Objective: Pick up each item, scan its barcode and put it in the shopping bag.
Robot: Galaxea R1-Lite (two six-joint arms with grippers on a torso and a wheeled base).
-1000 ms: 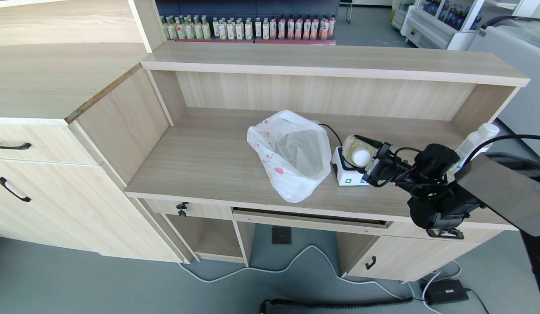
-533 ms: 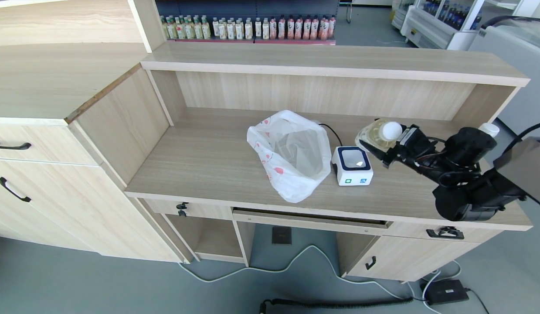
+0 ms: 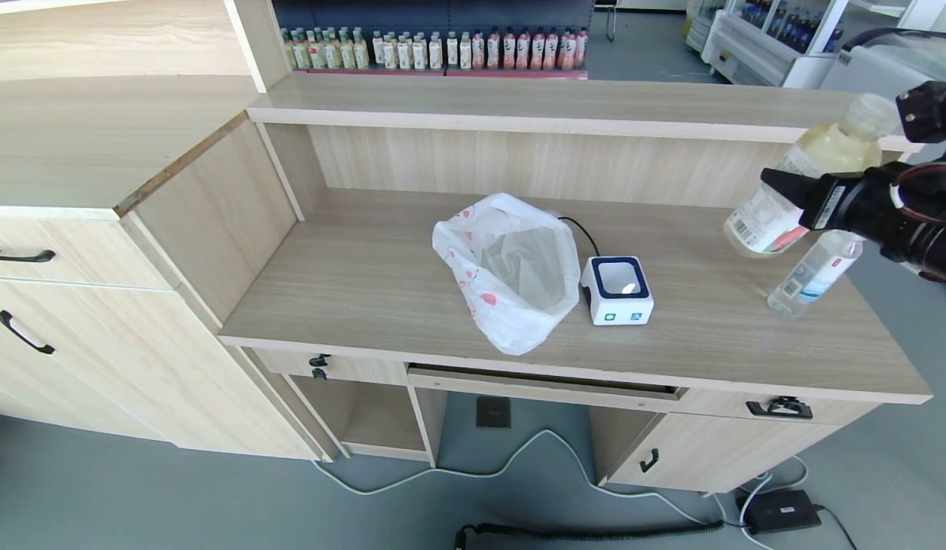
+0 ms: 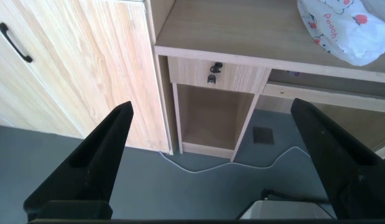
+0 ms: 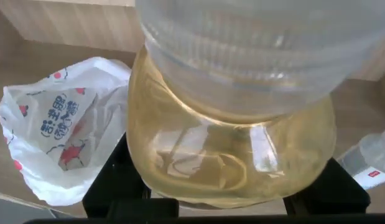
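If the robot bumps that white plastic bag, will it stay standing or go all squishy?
Probably squishy: the shopping bag is thin, wrinkled plastic that slumps on the counter. It looks empty, so it is likely light and would slide or crumple rather than push back. Its open mouth may fold shut if nudged.

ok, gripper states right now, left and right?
Left gripper: open, holding nothing.
Right gripper: shut on the bottle of yellow drink.
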